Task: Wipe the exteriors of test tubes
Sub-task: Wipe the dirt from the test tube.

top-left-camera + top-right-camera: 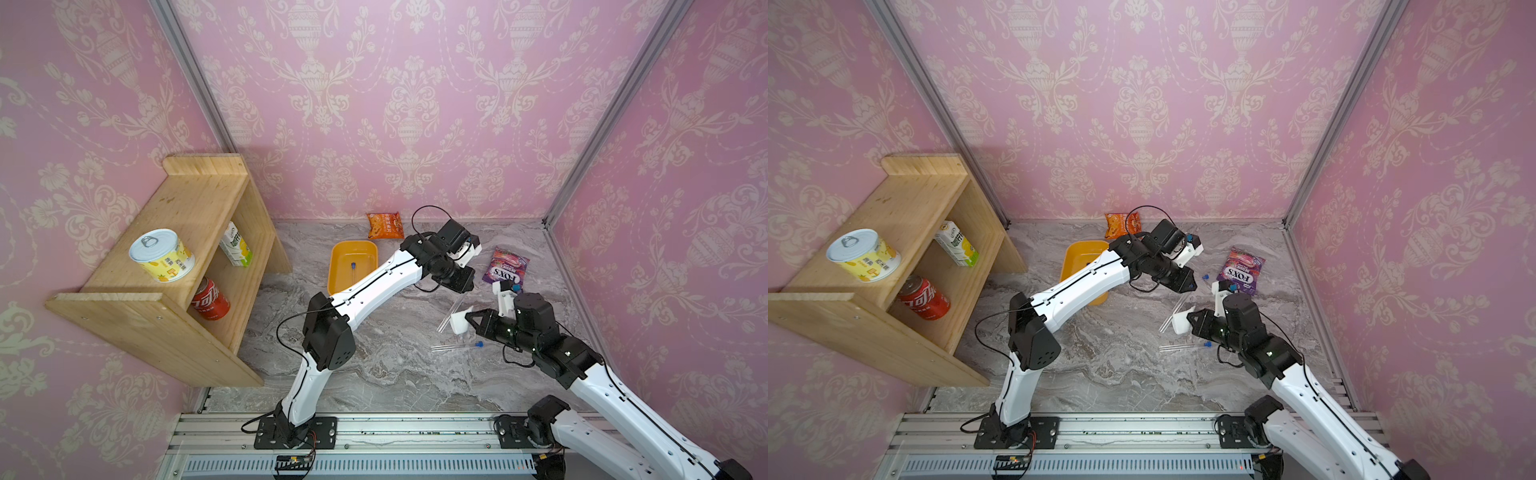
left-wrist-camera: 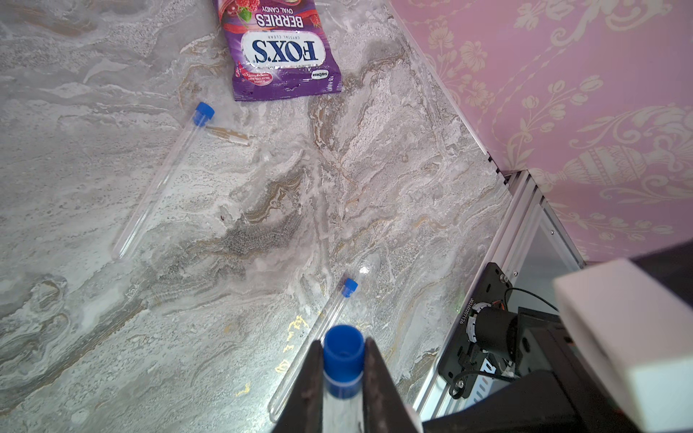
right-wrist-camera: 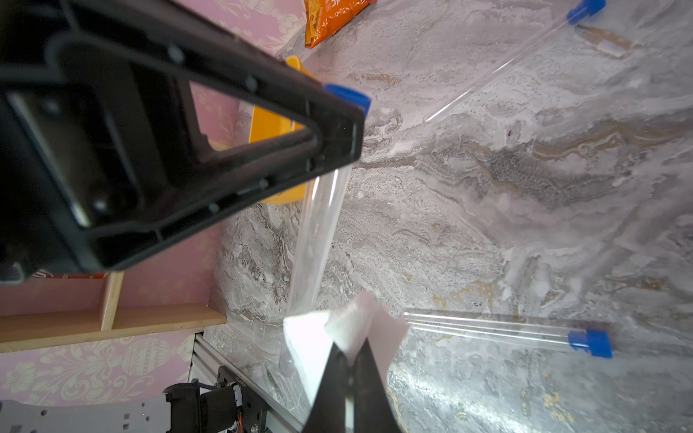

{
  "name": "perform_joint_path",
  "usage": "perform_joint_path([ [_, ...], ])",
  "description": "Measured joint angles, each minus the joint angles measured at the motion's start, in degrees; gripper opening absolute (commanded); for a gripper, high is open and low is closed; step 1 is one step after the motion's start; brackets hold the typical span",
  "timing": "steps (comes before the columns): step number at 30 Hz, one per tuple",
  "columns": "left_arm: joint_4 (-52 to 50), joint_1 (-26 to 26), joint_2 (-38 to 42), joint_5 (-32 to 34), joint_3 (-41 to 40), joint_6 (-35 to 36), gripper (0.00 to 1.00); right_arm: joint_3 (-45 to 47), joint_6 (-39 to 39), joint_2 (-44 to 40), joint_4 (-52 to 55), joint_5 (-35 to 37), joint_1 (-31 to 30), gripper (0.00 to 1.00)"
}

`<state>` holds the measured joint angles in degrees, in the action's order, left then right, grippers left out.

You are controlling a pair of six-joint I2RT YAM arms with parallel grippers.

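Note:
My left gripper [image 2: 343, 361] is shut on a clear test tube [image 3: 318, 232], just below its blue cap [image 2: 343, 346]. The tube slopes down from my left gripper [image 1: 468, 287] toward the right one. My right gripper [image 3: 350, 356] is shut on a folded white wipe [image 3: 307, 341], which sits at the tube's lower end and hides its tip. In both top views the wipe [image 1: 459, 322] lies between the two grippers. A second test tube [image 1: 457, 346] lies flat on the table in front. A third [image 2: 165, 180] lies near the candy bag. Another test tube [image 1: 353, 268] rests in the orange tray [image 1: 345, 251].
A purple FOX'S candy bag [image 1: 505, 266] lies at the back right and an orange snack bag [image 1: 384, 225] against the rear wall. A wooden shelf [image 1: 124, 303] at the left holds a tin [image 1: 162, 255], a carton [image 1: 235, 245] and a cola can [image 1: 210, 300]. Pink walls close three sides.

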<state>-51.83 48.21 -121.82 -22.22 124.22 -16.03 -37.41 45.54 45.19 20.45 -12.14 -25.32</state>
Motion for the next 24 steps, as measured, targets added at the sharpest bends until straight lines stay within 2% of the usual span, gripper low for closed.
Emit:
perform_joint_path([
  [7, 0.1, 0.0, 0.0, 0.0, -0.3, 0.0, 0.18, -4.2, -2.3, 1.9, 0.5, -1.9, 6.3, 0.0],
  [11, 0.3, 0.1, 0.0, 0.0, -0.4, 0.0, 0.18, -5.2, -2.8, 2.3, 0.5, -3.5, 7.9, 0.0],
  [17, 0.4, 0.1, 0.0, 0.0, -0.4, 0.0, 0.18, -3.3, -1.8, 2.2, -0.8, -5.5, 7.1, 0.0],
  [24, 0.4, 0.1, 0.0, 0.0, -0.4, 0.0, 0.18, -0.4, -0.2, 2.0, -2.1, -4.9, 1.5, 0.0],
])
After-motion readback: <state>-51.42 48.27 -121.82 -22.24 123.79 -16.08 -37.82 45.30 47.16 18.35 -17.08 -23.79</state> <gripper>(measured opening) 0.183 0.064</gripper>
